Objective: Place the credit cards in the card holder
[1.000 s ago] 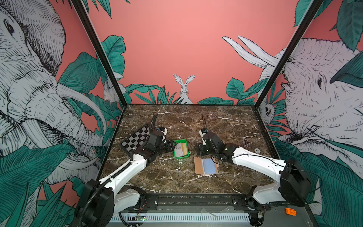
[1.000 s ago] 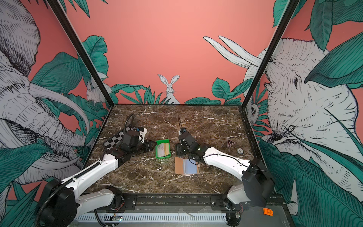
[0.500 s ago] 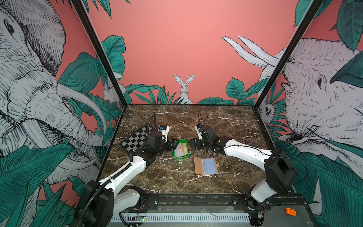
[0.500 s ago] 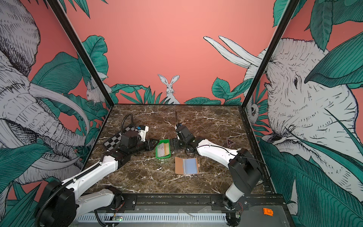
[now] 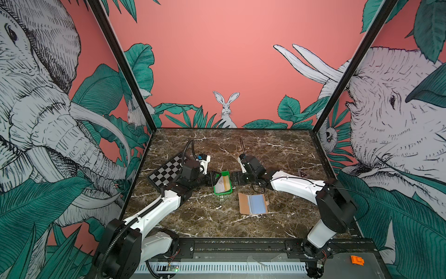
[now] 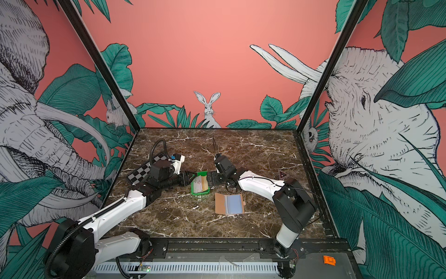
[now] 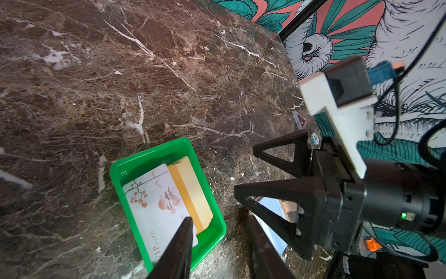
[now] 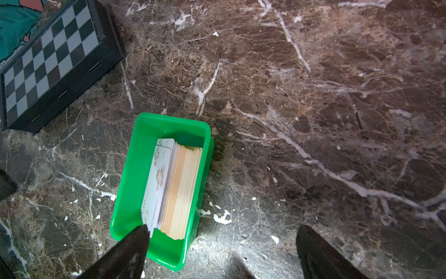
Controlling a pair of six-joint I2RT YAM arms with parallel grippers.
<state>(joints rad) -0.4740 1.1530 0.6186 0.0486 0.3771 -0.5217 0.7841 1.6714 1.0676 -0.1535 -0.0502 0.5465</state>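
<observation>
The left gripper [image 7: 217,239] stood partly open, both fingers still clear of the white top card [image 7: 156,203]. Just past it lay the card stack [image 8: 179,190], leaning in the green tray [image 8: 144,125]. Across the tray the right gripper [image 8: 217,253] stood wide open and empty. Beyond, beside that gripper, the holder [image 5: 252,203] lay open. Peeling one card off without dragging the tray would probably work best.

Both top views looking down from high at the front onto the whole bench [image 5: 217,217], each wrist camera sitting close above the green tray [image 7: 166,149], both sharing it from opposite sides.
</observation>
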